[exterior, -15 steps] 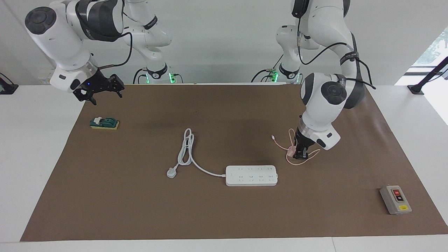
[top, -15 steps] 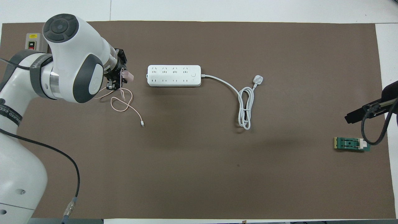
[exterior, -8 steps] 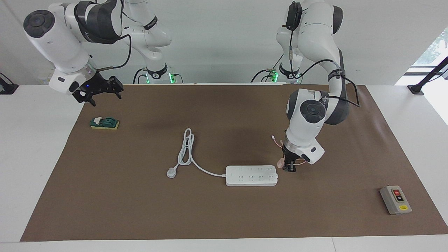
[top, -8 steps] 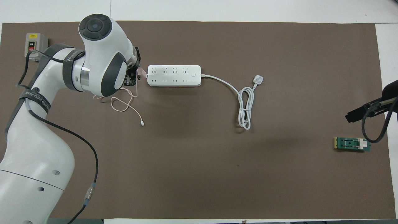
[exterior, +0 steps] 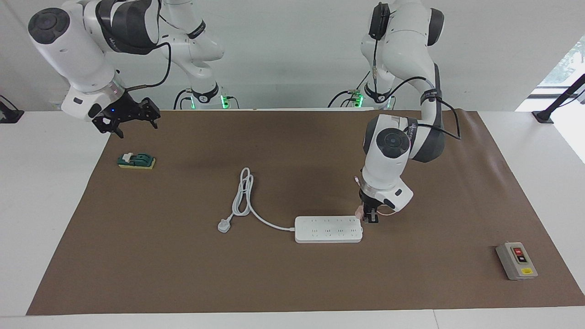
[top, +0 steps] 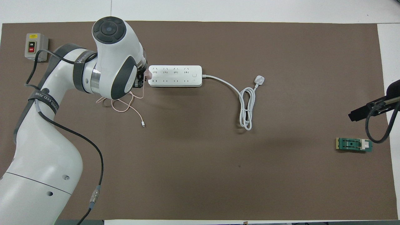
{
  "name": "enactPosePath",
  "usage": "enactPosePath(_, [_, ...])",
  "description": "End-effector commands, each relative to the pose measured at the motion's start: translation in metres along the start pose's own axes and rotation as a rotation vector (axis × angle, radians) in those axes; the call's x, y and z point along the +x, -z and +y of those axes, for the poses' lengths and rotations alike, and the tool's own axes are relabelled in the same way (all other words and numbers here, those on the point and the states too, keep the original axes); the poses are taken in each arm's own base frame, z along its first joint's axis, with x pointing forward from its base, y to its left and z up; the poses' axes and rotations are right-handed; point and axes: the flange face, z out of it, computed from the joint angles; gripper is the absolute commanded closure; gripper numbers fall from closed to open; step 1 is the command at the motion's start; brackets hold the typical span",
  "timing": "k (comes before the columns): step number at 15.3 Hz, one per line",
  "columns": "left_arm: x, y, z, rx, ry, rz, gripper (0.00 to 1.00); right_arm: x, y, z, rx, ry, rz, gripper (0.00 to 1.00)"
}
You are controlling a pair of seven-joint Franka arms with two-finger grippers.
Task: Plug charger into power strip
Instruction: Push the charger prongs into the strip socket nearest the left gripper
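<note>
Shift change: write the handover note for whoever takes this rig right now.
Left gripper: shut on the pink charger, held at the end of the power strip toward the left arm's end of the table.
Right gripper: open, waiting in the air near the green switch block.
Done: charger picked up and brought to the strip; its pink cable trails on the mat.
Left: line the prongs up over a socket, push in, release. Not plugged in yet.

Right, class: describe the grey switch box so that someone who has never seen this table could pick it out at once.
Start at the brown mat and go to its corner at the left arm's end, farthest from the robots. The grey switch box lies there alone. Its red and black buttons and yellow label set it apart from the flat white power strip.
</note>
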Motion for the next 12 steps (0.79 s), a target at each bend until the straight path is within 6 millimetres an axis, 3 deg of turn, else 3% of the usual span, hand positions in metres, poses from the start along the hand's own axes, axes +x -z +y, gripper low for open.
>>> enactPosePath(1, [-0.002,-0.003,0.0,0.013,0.035,0.037,1.0,-0.005,0.005,0.005,-0.012,0.0,-0.003,0.0])
enactPosePath(5, [-0.001,-0.007,-0.003,0.023,0.037,0.038,1.0,-0.017,0.022,0.004,-0.023,-0.007,0.027,0.0])
enactPosePath(12, [-0.011,-0.013,-0.005,0.009,0.032,0.034,1.0,-0.017,0.025,-0.002,-0.026,0.004,0.033,0.0])
